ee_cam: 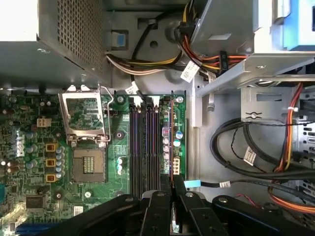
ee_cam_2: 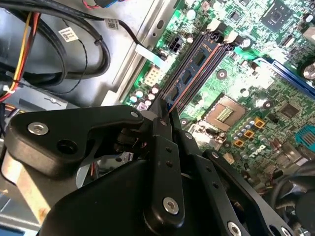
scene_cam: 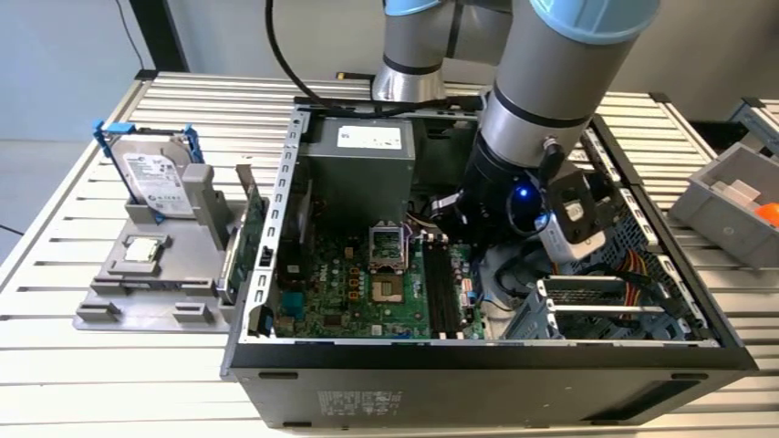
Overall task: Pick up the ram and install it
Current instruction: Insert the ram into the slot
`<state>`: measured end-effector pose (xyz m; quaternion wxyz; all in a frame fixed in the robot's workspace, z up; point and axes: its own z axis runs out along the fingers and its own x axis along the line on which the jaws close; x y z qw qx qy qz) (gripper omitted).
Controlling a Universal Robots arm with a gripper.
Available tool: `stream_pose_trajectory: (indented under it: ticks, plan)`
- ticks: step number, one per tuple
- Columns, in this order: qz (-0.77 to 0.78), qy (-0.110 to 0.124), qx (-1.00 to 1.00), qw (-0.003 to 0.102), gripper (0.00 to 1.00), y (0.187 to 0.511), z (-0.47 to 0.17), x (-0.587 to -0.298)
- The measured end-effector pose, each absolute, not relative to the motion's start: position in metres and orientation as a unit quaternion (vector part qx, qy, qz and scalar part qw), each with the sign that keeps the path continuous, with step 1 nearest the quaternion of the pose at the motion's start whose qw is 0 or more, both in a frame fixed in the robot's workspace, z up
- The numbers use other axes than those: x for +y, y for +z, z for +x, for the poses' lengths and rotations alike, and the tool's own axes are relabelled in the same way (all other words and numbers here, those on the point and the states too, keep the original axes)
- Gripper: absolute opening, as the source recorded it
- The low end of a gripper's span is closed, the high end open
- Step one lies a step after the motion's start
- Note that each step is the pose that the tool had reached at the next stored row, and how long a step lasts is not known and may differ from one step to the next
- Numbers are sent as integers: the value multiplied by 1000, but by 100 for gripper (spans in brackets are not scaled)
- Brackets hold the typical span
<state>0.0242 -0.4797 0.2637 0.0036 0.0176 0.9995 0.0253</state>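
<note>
The ram is a thin bluish board with dark chips, and my gripper is shut on its near end. In the second wrist view it lies along the memory slots at their edge nearest the cables. I cannot tell whether it is seated in a slot. In the first wrist view the ram appears edge-on as a thin line running out from my gripper, just beside the dark memory slots. My arm reaches down into the open computer case.
An empty processor socket lies beside the slots. Cable bundles and a metal drive cage crowd the other side. Outside the case, a grey holder carries a hard drive, a square chip and a thin green board on edge.
</note>
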Motion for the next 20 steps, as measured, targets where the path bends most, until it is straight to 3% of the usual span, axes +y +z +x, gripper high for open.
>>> stream_pose_trajectory:
  ticks: [20]
  plan:
    - [11,24,1000,3,0,238,19,-479]
